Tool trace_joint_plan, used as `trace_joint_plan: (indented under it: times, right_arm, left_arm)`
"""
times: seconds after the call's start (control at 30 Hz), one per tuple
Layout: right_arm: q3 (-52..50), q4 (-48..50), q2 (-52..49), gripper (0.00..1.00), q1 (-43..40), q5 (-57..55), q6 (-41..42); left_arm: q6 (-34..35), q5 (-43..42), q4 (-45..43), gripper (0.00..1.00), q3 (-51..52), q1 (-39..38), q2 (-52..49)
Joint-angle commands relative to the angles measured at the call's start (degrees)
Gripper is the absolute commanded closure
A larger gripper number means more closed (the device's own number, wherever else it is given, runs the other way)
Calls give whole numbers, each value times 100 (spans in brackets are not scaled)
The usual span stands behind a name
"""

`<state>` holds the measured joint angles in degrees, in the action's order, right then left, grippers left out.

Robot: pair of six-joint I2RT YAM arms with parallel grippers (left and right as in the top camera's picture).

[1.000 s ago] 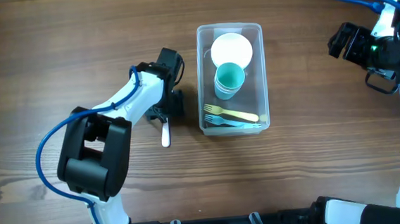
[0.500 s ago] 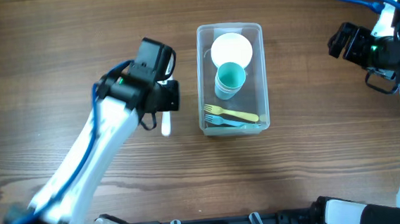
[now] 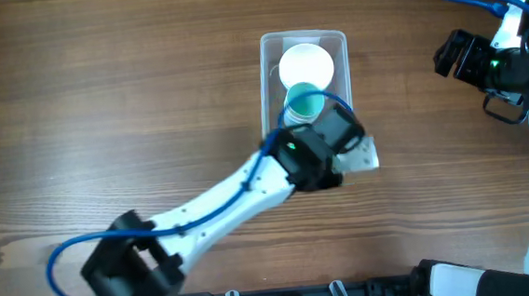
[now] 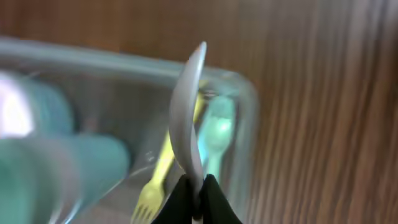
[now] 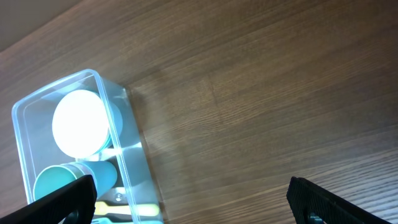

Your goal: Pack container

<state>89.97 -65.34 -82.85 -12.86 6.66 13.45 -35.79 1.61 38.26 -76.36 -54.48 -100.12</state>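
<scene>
The clear container (image 3: 301,36) stands at mid-table and holds a white bowl (image 3: 306,66) and a teal cup (image 3: 302,99). My left gripper (image 3: 349,153) hangs over its near end, shut on a pale grey spoon (image 3: 367,156). In the left wrist view the spoon (image 4: 186,112) rises from the shut gripper (image 4: 198,186) above a yellow fork (image 4: 155,186) and a teal fork (image 4: 215,134) in the container (image 4: 249,106). My right gripper (image 3: 454,55) stays far right, open and empty; its wrist view shows the container (image 5: 127,106), bowl (image 5: 81,124) and cup (image 5: 71,179).
Bare wooden table (image 3: 101,85) surrounds the container on all sides. The left arm (image 3: 222,202) stretches diagonally from the front left across to the container's near end, hiding that end from above.
The left gripper closed on the spoon lying left of the container, lifted it, and swung right over the container's near end. The right arm has not moved.
</scene>
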Motion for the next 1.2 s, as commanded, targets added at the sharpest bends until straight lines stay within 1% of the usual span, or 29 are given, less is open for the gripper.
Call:
trace_joint_plan:
  times: [0.0,0.07,0.1,0.13,0.23,0.27,0.33,0.37,0.4,0.47,0.5,0.53,0.57,0.7,0.77,0.9,1.17]
  right_arm:
    - [-33,17,-20,0,-13,87,63]
    - [-33,17,-20,0,-13,87,66]
    - [-33,17,-20,0,-13,87,63]
    - [-33,17,-20,0,-13,87,66]
    - [-33,20,-20,0,-13,87,66]
    - [-33,20,-20,0,-13,87,66]
    - [-33,17,-20,0,-13,87,66]
    - [-33,17,-20,0,-13,87,66]
    - [-33,17,-20,0,-13,87,63]
    - [-33,17,-20,0,-13,87,63]
    - [-33,17,-20,0,-13,87,66]
    - [-33,17,-20,0,-13,87,63]
    - [-33,17,-20,0,-13,87,66]
    - [-33,17,-20,0,-13,87,63]
    - [-33,17,-20,0,-13,87,68]
    - [-33,17,-20,0,-13,87,66]
    - [-42,22,-20,0,-7,85,63]
  left_arm:
    - [-750,199,-42,96,-22,-114,-275]
    - [-739,520,-46,76,-22,-101,-245]
    - [-638,728,-87,27,-22,-101,-195]
    - [-402,1069,-195,0,-22,-101,-79]
    - [271,1561,-553,0,-22,28,459]
    - [647,1729,-675,0,-24,111,739]
    - [1655,2177,-791,0,-24,343,1392]
    - [2566,2588,-728,0,-22,551,1818]
    - [3412,2769,-459,0,-22,874,2312]
    - [4135,2765,133,0,-22,1423,2953]
    - [4542,2765,599,0,-22,1888,3331]
    - [4715,2765,868,0,-22,2149,3510]
    - [4900,2763,1405,0,-22,2712,3823]
    - [4955,2761,2369,0,-22,3744,4142]
    - [4977,2739,2538,0,-22,3960,4124]
    - [4977,2739,2396,0,-22,3987,3976]
    - [4977,2739,2415,0,-22,3987,3897]
